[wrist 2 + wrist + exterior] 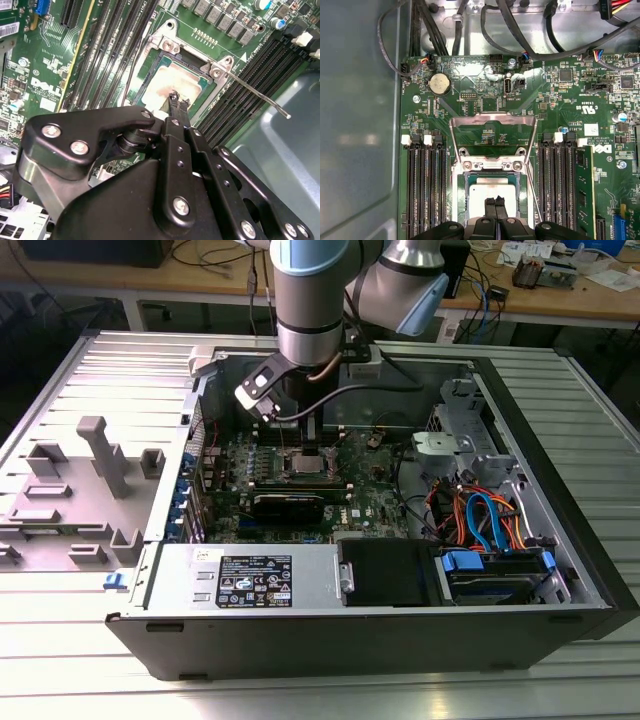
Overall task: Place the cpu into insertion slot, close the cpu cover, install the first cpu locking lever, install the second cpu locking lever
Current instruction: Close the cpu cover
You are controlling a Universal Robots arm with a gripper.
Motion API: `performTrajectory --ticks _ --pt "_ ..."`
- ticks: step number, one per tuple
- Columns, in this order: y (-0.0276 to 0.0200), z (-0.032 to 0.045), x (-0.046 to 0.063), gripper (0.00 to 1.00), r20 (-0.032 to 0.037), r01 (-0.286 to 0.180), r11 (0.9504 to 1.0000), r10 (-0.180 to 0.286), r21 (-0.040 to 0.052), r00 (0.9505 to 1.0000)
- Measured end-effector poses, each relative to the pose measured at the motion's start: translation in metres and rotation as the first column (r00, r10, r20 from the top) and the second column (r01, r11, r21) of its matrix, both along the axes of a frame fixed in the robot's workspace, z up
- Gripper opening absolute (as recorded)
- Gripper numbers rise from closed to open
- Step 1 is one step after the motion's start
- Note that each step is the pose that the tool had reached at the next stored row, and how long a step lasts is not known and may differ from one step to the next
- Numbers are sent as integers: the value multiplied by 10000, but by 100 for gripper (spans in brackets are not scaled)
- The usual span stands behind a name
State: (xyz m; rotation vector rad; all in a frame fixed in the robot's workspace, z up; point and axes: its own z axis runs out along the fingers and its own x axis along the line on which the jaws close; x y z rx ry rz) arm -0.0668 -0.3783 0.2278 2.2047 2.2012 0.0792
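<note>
Cpu (480, 197) lies flat inside slot (492, 165), silver top up. Gripper (495, 202) hangs over slot centre, fingers pinched together with nothing between; contact with cpu unclear, probably seating press. Cover (492, 118) folded back behind slot, lever (250, 90) raised beside slot, leaving slot open.

cpu (482, 195) one edge hidden behind jaws (insertion slot (492, 165) likewise).

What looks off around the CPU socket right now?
Nothing damaged or askew. The cpu sits square in the insertion slot, though its metal top carries a brownish smear. One locking lever juts free over the memory slots, unlatched. The gripper hangs over the chip.
</note>
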Motion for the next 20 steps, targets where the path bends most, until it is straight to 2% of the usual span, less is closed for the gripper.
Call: performTrajectory --ticks 8,13,20 --pt "0 38 0 11 0 0 10000 0 1 10000" --pt "0 90 0 11 1 1 10000 -1 4 10000" --pt "0 91 1 11 0 0 10000 0 2 10000"
